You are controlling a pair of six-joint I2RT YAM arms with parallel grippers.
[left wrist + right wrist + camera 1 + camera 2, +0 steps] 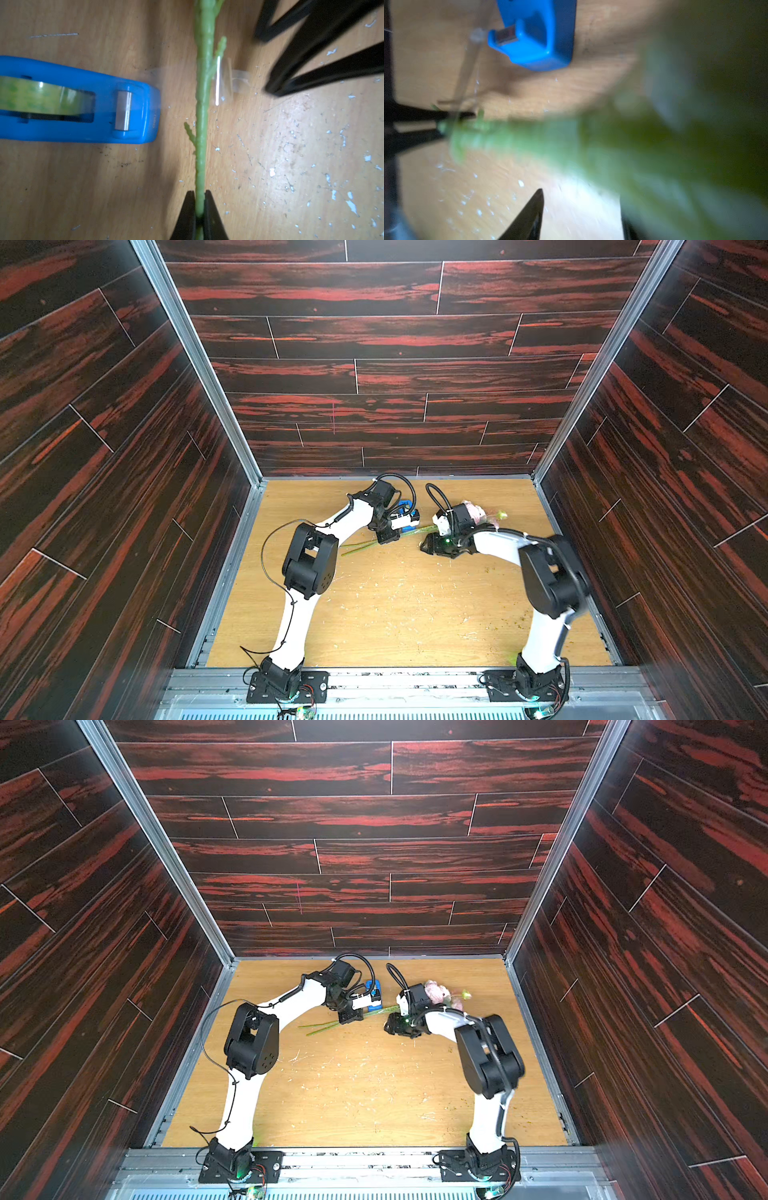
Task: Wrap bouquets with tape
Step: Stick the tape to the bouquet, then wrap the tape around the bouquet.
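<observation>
Wrapping step: the left tool [200,207] is clamped on the bouquets' stems [202,116], which are held a little above the bench [395,614] just beside the cutter end of the blue tape dispenser [83,104], with a clear strip [226,83] clinging to their far side. The right tool [264,64], jaws apart and empty, stands near that strip, whose loose end probably must next be retaken and wound round.

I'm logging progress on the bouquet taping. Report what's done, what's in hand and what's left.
Done: a clear tape piece is stuck to the stems, its tail sticking out loose. In hand: the left gripper is clamped on the stems beside the blue dispenser; the right gripper stands open, off the tape. Left: wind that tail around the stems; a full wrap is not visible yet.
</observation>
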